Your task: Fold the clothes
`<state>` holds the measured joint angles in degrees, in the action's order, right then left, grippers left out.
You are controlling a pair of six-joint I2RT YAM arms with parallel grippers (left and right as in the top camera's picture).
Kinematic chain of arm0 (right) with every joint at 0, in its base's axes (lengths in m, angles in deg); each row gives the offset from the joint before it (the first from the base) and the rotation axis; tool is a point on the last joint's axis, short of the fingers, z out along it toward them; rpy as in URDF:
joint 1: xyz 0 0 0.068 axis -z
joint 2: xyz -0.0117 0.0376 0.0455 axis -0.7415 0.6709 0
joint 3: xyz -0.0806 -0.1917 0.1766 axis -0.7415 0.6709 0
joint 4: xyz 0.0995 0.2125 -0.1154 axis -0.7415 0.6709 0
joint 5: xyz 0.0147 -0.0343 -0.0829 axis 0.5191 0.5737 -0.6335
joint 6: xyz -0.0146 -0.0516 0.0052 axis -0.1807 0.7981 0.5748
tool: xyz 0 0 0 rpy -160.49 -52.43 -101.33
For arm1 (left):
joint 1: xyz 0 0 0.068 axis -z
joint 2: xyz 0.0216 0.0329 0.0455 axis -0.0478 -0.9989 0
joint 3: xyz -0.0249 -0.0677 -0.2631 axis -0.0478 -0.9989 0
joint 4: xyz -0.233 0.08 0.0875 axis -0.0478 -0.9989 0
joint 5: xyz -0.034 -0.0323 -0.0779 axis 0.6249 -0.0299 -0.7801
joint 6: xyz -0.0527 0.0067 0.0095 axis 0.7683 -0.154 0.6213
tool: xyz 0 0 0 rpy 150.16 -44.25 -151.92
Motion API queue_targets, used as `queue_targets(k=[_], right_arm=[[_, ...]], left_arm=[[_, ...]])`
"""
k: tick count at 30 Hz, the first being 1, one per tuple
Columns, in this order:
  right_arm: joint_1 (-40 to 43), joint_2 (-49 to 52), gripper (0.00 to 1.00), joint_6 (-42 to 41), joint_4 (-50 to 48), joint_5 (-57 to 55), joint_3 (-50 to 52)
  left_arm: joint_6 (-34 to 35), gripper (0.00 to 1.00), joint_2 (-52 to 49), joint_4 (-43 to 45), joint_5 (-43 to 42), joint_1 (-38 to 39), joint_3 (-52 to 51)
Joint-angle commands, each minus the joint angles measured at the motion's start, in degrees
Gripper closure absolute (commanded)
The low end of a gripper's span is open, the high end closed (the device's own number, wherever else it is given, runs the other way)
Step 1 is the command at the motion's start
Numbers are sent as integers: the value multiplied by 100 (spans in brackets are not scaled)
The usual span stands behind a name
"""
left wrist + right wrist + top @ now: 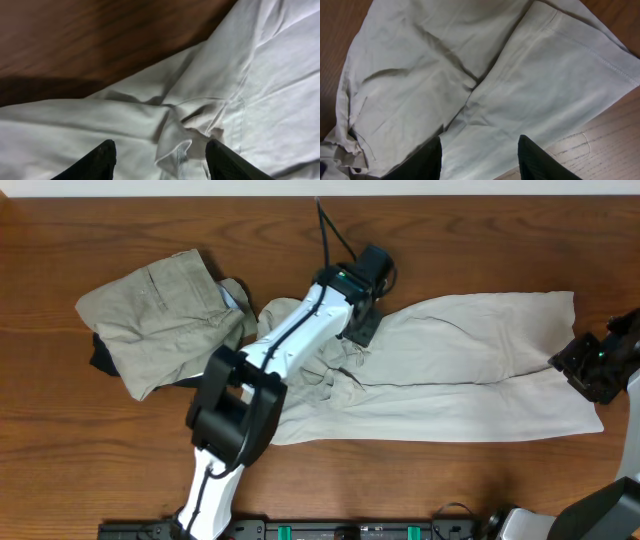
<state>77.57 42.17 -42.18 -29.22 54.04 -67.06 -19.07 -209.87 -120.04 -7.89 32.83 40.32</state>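
Nearest the lens, left gripper (162, 160) is seen with black fingers parted, a raised crease of the thin wrinkled cream-white garment (470, 370) between them, unpinched. Far left on the brown wooden table (100, 450) a folded khaki-tan garment (160, 315) is laid; the cream one is spread centre to right. Right gripper (480, 157) is held open over its hemmed right end.

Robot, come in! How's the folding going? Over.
Left gripper open over bunched fabric. Right gripper open at leg hem. Cream pants spread out, not folded. Khaki garment heaped alongside.
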Motion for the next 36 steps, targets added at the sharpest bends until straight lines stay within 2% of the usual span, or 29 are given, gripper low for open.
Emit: queue_targets(k=[1, 5, 7, 10, 12, 13, 17, 21, 28, 36], right_arm=[[-55, 22, 52, 70, 9, 24, 31], [-55, 22, 52, 70, 9, 24, 31], [-55, 22, 52, 70, 11, 24, 31], [-55, 22, 52, 70, 17, 24, 31], [-55, 22, 51, 70, 28, 24, 31], [-55, 22, 51, 70, 31, 24, 31], [-55, 22, 51, 70, 35, 22, 31], [-55, 22, 51, 70, 31, 24, 31], [-55, 22, 51, 70, 26, 22, 31], [-55, 22, 50, 70, -7, 22, 31]], left_arm=[[-203, 41, -334, -20, -31, -13, 42], [-219, 41, -372, -13, -28, -13, 42], [-264, 45, -372, 22, -26, -13, 42], [-328, 66, -372, 24, 107, -13, 42], [-339, 89, -372, 13, 258, -13, 42], [-343, 94, -367, -26, 337, -13, 44], [-269, 94, -229, -422, 568, -13, 44], [195, 94, 160, -981, 990, -13, 44], [684, 94, 870, -1786, 1003, -13, 44], [1045, 94, 894, -2756, 997, -13, 39]])
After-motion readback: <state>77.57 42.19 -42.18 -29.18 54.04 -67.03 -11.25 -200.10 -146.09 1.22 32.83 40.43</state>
